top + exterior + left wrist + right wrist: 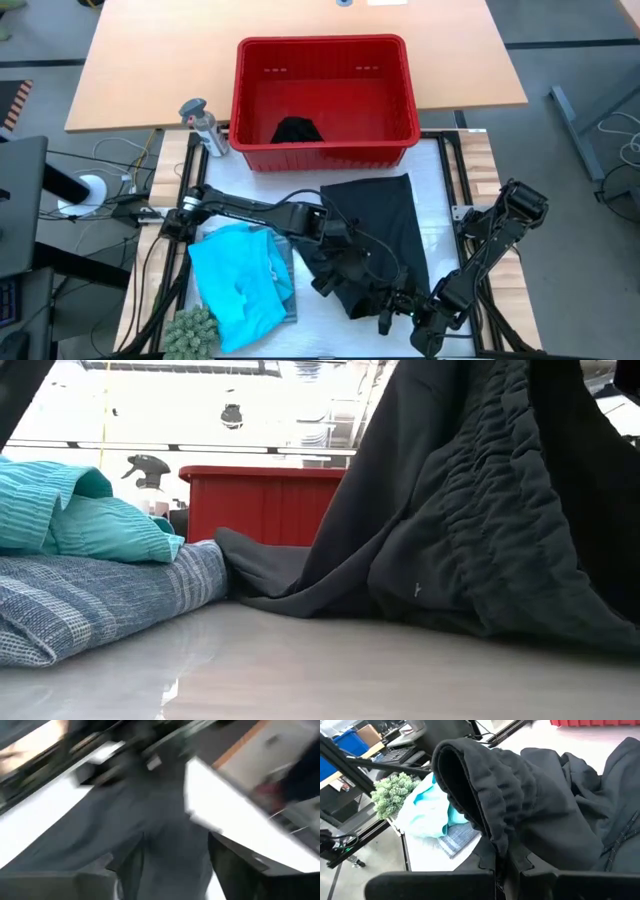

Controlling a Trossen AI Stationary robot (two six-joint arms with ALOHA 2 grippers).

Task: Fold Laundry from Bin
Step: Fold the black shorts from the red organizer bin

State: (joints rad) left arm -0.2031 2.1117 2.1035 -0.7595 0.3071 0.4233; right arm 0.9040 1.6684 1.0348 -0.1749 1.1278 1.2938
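Black garment: a black garment (pixel 375 235) with a gathered waistband lies spread on the white surface (pixel 445 175) just near of the bin; its near edge is lifted, and in the low view it hangs as a dark curtain over the right of the scene
Right tool: the right tool (pixel 502 865) sits at the near right of the surface, pressed together on the ribbed waistband of that garment, which bunches over the fingers
Left tool: the left tool (pixel 385 318) reaches across from the left to the garment's near edge, close beside the right one; whether it is spread or pinching cloth I cannot tell, the wrist view being smeared
Stack: a turquoise garment (pixel 240 280) rests on a blue-grey striped garment (pixel 100 605) at near left, touching the black cloth's left edge
Bin: the red bin (pixel 325 90) stands at the far centre with one black piece (pixel 297 130) in it
Risk of snag: the two tools work very near each other; a crossing move could tangle cloth or knock fingers together
Risk of slip: the grip looks to hold only the bunched band; a quick pull could shed it
Risk to stack: dragging the black cloth leftward could rumple the stacked pair
Bystanders: a grey spray bottle (pixel 205 125) left of the bin and a green plant (pixel 192 335) at the near left corner sit well apart from the work
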